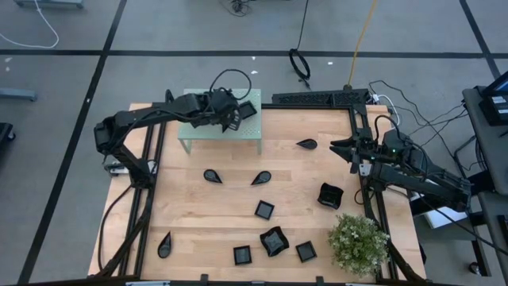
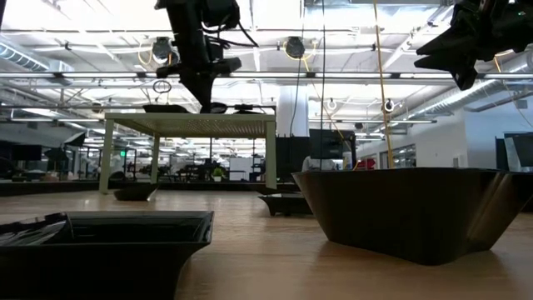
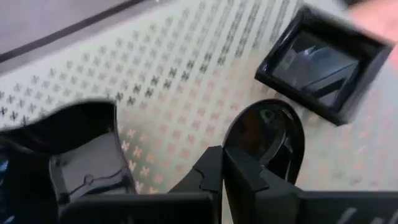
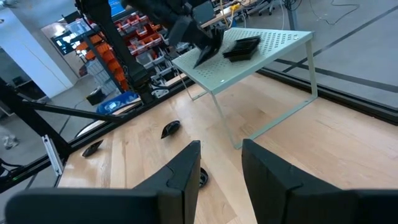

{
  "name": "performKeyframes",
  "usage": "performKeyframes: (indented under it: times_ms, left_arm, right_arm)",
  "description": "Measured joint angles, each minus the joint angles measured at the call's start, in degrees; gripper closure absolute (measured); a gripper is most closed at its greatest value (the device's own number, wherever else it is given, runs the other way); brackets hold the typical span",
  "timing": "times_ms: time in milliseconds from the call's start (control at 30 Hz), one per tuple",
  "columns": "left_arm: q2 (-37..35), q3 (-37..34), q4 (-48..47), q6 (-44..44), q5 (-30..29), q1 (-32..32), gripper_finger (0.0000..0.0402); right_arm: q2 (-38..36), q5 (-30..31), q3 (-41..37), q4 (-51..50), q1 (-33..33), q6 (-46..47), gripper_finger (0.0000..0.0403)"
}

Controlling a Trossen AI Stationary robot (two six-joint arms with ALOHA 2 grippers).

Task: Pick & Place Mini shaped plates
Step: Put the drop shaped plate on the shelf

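Left gripper (image 1: 230, 117): over the green perforated platform (image 1: 198, 131) at the back of the table, jaws pressed together. In the left wrist view the closed fingertips (image 3: 219, 167) sit right at the rim of a round dish (image 3: 267, 134); the rim may be pinched between them, but the angle is too poor to say so.
Dishes on the platform: a square dish (image 1: 248, 110) lies near the platform's right back corner, just beside the left gripper. The wrist view shows it close to the round dish, and a third dark dish (image 3: 87, 152) on the other side of the fingers.
Right gripper (image 1: 343, 148): held above the table's right side, well apart from the platform, jaws apart and holding nothing.
Dishes on the table (image 1: 198, 214): a leaf-shaped dish (image 1: 307, 144) lies near the right gripper; two more leaf shapes (image 1: 212, 175) (image 1: 261, 178) lie in front of the platform; another (image 1: 164, 244) is near the front left corner.
Square dishes: one at mid-table (image 1: 264, 210), two at the front edge (image 1: 242, 255) (image 1: 305, 252).
Wavy-rimmed dishes: one (image 1: 274, 241) between the front squares, one (image 1: 330, 195) right of centre.
Plant (image 1: 359, 245): front right corner.
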Motion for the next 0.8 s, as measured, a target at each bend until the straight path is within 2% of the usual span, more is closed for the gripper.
performKeyframes:
  times_ms: [233, 400, 600, 800]
  left_arm:
    - [0.16, 0.04, 2.93, 0.07, 0.38, 0.05, 0.0392]
    - [-0.20, 0.04, 2.76, 0.00, 0.01, 0.82, 0.0398]
    - [-0.19, 0.04, 0.21, -1.70, 1.46, 2.18, 0.0386]
    - [-0.17, 0.04, -0.12, -1.72, 1.69, 2.74, 0.0398]
  right_arm:
    - [0.00, 0.00, 0.00, 0.00, 0.00, 0.00, 0.0298]
    - [0.00, 0.00, 0.00, 0.00, 0.00, 0.00, 0.0298]
    - [0.00, -0.02, 0.00, 0.00, 0.00, 0.00, 0.0298]
    - [0.00, 0.00, 0.00, 0.00, -0.01, 0.00, 0.0298]
